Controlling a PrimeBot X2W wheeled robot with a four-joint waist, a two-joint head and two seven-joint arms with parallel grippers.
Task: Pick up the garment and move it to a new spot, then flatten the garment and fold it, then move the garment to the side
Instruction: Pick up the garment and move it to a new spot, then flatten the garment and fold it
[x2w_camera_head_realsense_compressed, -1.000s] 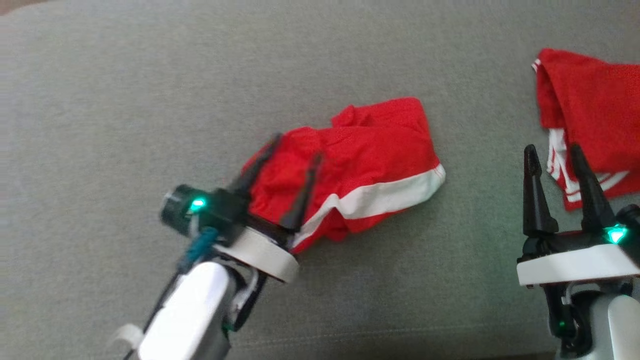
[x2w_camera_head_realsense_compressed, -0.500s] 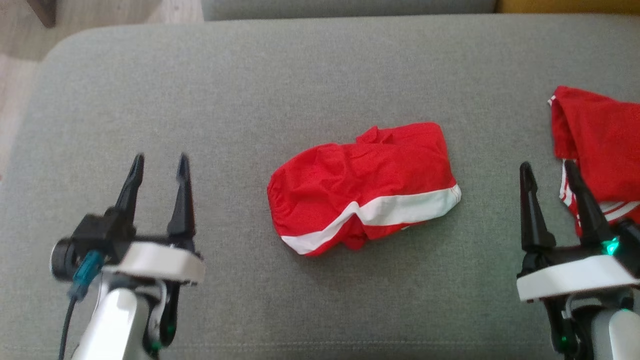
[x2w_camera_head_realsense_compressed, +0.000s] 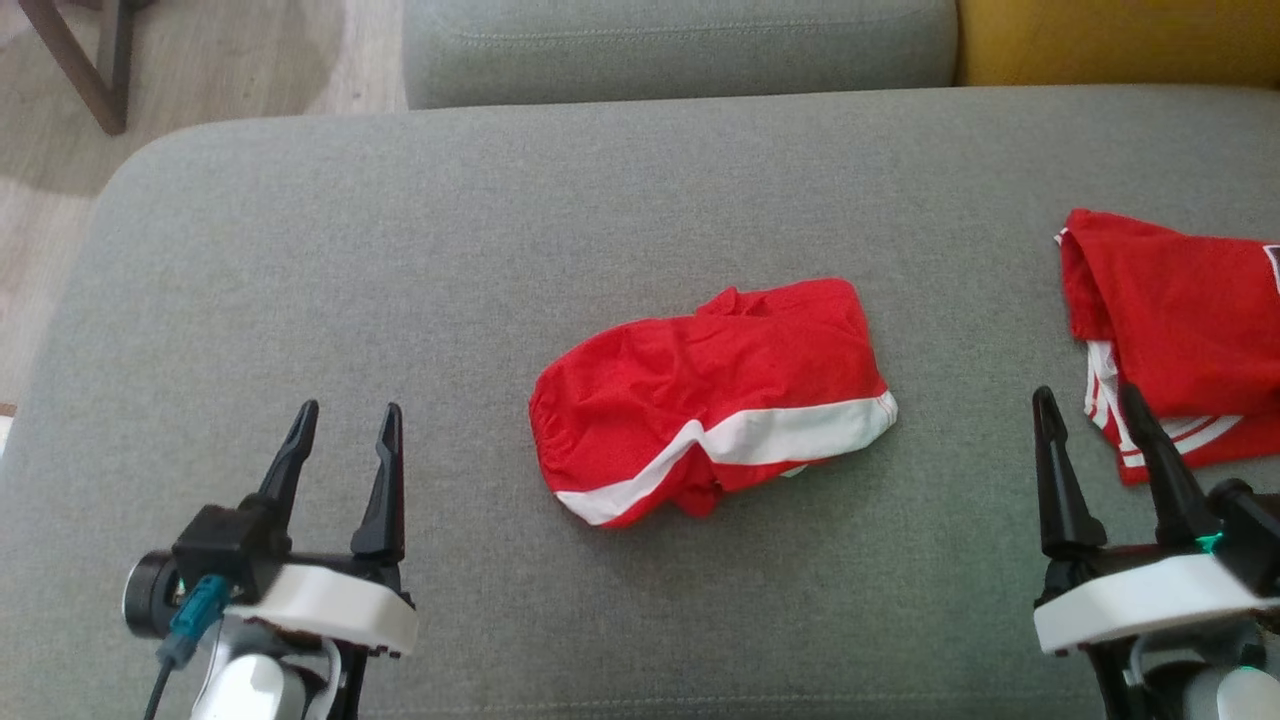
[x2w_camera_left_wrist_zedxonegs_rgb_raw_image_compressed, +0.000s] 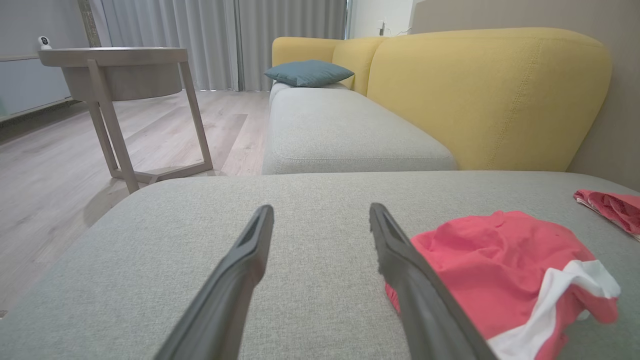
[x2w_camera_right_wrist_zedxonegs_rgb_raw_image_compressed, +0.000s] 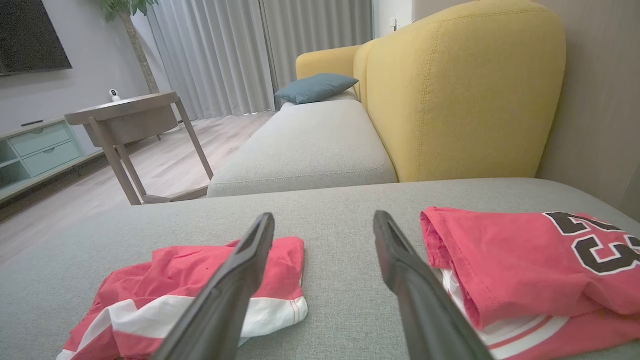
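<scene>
From the head: the shorts (x2w_camera_head_realsense_compressed: 710, 400) lie bunched up in the middle of the sofa (x2w_camera_head_realsense_compressed: 400, 250). The left claw (x2w_camera_head_realsense_compressed: 350, 410), far to their left, is spread wide and holds nothing. The right claw (x2w_camera_head_realsense_compressed: 1086, 393), near a red shirt (x2w_camera_head_realsense_compressed: 1180, 310), is the same. Left wrist: shorts (x2w_camera_left_wrist_zedxonegs_rgb_raw_image_compressed: 500, 260) lie at right. Right wrist: shorts (x2w_camera_right_wrist_zedxonegs_rgb_raw_image_compressed: 190, 280) left, shirt (x2w_camera_right_wrist_zedxonegs_rgb_raw_image_compressed: 525, 260) right.

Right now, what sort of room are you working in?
Most likely a home living room: a yellow-backed sofa with grey cushions, a wooden side table on plank flooring, floor-length curtains and a wall-mounted television.
</scene>
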